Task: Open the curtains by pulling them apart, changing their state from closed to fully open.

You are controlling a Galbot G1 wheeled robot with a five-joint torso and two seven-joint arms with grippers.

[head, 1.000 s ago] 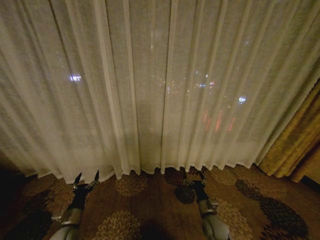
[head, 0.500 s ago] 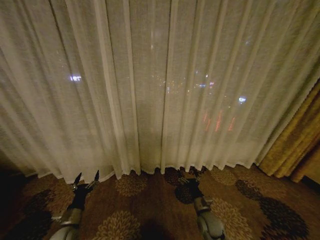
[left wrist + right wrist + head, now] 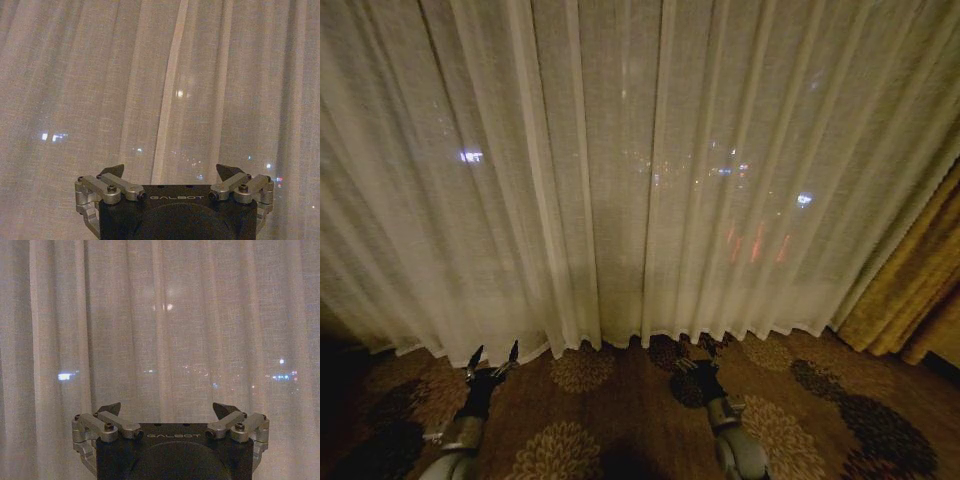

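The sheer cream curtains (image 3: 620, 170) hang closed across the whole window, floor-length and pleated, with city lights glowing through them. The two panels meet near the middle, where overlapping edges run down to the carpet. My left gripper (image 3: 493, 353) is low at the left, open, just short of the hem. My right gripper (image 3: 692, 362) is low at centre-right, open, close to the hem. In the left wrist view the open left gripper (image 3: 171, 171) faces the curtains (image 3: 165, 85) with nothing between its fingers. The right wrist view shows the open right gripper (image 3: 167, 409) facing the curtains (image 3: 165, 330).
A thick golden drape (image 3: 912, 290) hangs at the right edge. The floor is brown carpet (image 3: 610, 420) with round floral patterns. The curtain hem touches the carpet just ahead of both grippers.
My right gripper has shifted a little to the left along the hem. The left arm and the curtains have not moved.
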